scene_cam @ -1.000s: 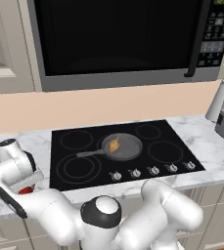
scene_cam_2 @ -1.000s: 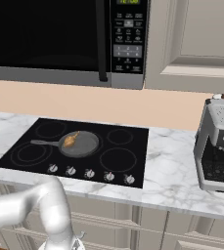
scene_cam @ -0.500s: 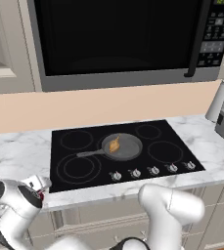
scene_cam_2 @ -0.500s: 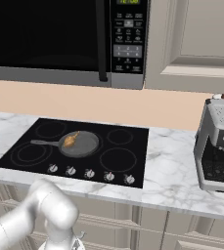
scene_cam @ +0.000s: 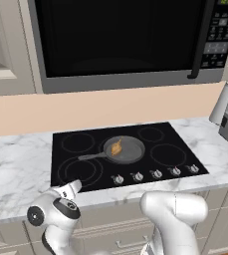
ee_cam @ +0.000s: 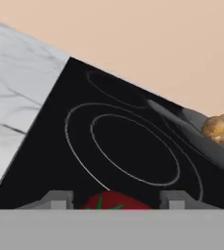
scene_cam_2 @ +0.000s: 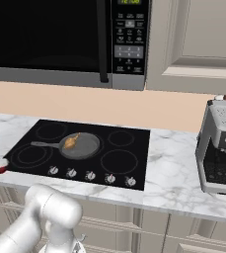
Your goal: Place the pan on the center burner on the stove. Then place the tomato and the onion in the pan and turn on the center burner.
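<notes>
Pan [scene_cam: 124, 149] on center burner, onion [scene_cam: 117, 147] inside; tomato [ee_cam: 114, 200] between hand [ee_cam: 116, 199] fingers

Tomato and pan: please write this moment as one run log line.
pan: on center burner | onion: in pan | tomato: between the finger tips of gripper, not yet in pan

Setting: rendered home kitchen. Evidence: flat black glass cooktop [scene_cam: 123, 154] with silver knobs set in white marbled stone counter [scene_cam: 16, 169]; black built-in microwave [scene_cam: 120, 42] above; beige panelled cabinets [scene_cam_2: 193, 44]; grey coffee machine [scene_cam_2: 220, 148] at counter's end.
</notes>
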### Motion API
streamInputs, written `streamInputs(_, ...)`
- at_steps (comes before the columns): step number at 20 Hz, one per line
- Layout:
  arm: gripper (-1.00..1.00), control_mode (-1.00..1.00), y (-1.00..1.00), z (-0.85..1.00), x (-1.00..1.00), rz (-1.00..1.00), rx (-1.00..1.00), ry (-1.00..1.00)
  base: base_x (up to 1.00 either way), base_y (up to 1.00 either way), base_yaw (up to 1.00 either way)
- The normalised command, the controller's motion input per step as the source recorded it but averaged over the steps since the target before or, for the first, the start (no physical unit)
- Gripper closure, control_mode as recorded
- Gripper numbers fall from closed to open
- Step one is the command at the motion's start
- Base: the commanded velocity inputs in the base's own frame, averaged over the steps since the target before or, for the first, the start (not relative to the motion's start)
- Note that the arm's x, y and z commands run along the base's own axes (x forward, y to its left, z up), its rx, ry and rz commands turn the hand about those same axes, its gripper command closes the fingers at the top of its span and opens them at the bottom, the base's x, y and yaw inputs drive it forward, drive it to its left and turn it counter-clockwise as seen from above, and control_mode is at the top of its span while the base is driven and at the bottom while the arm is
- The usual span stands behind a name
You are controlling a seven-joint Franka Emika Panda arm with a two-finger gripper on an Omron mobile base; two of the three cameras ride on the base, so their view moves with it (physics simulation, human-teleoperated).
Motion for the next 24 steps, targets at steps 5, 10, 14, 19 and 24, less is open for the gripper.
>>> streamInputs(5, 1.0, -1.0, -0.5, 0.02, 0.78, -0.17, 0.04, -0.09, 0.0, 0.0, 0.0)
streamInputs(10, 1.0, -1.0, -0.45, 0.0, 0.85, -0.18, 0.04, -0.01, 0.0, 0.0, 0.0)
streamInputs(14, 1.0, -1.0, -0.47, 0.0, 0.65, -0.15, 0.08, 0.0, 0.0, 0.0, 0.0)
streamInputs(19, 1.0, -1.0, -0.48, 0.15, 0.39, -0.13, 0.11, 0.0, 0.0, 0.0, 0.0)
streamInputs(24, 1.0, -1.0, -0.62, 0.35, 0.22, -0.1, 0.16, 0.0, 0.0, 0.0, 0.0)
